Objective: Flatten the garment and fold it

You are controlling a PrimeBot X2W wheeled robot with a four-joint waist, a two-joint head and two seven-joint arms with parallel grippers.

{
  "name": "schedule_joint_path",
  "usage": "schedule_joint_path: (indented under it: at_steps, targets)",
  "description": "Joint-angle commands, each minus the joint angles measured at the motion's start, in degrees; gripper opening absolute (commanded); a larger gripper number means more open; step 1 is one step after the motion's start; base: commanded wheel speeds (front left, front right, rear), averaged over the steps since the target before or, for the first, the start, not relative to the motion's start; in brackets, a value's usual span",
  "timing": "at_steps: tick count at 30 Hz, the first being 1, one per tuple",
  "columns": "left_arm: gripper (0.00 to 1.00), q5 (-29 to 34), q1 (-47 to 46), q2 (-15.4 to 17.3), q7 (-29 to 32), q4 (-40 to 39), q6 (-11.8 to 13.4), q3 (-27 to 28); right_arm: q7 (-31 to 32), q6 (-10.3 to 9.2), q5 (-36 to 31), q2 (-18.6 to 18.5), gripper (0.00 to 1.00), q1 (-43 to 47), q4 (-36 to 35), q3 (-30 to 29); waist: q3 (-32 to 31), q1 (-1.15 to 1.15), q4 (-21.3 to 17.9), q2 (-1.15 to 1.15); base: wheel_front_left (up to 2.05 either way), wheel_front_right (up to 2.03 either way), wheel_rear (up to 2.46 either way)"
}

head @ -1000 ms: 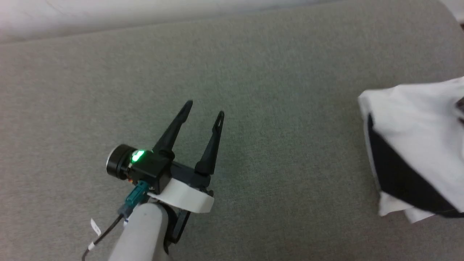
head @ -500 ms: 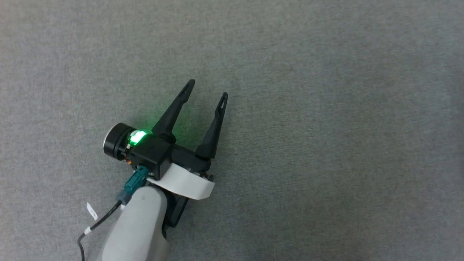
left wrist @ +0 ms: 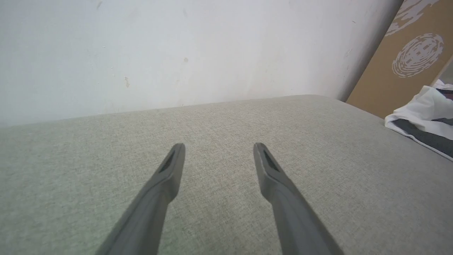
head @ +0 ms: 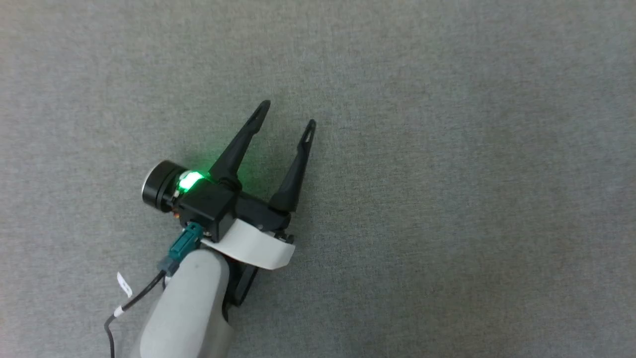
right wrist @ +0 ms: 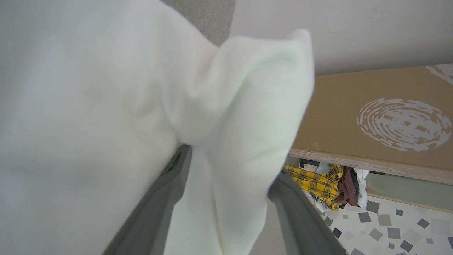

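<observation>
Grey upholstery under left hand (fingers spread), cream garment draped between right hand fingers, also spread

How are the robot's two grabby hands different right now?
The left gripper has nothing between its fingers; the right gripper has white cloth of the garment bunched between its own. The left gripper hangs over the grey cushion, apart from the garment; the right gripper is right up against it. Both have two long dark fingers spread apart.
</observation>
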Motion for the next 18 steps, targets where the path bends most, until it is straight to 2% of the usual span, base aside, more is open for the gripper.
schedule_joint_path:
  at_steps: [1,6,13,18]
  targets:
    - [1.0,-0.28,1.16,0.37,-0.02,0.79,0.04,0.46,-0.7,-0.13,-0.51,0.61,1.0,-1.09,-0.01,-0.37,-3.62,-0.01,-1.11,0.0,0.0,0.0,0.0]
    - [1.0,-0.81,4.44,-0.25,-0.02,1.62,0.05,2.09,-2.1,-0.13,-1.34,3.5,1.0,-2.85,-2.4,0.12,-10.79,-0.01,-2.32,0.0,0.0,0.0,0.0]
    - [1.0,-0.88,9.05,-0.97,-0.02,1.43,0.1,4.01,2.73,-0.13,1.55,5.04,1.0,-2.27,-3.21,3.84,-17.71,-0.01,-2.09,0.0,0.0,0.0,0.0]
    - [1.0,-0.8,11.88,-1.33,-0.02,0.56,0.39,5.89,-1.95,-0.13,7.13,8.96,1.0,-2.42,-8.54,1.34,-20.45,-0.01,-1.23,0.0,0.0,0.0,0.0]
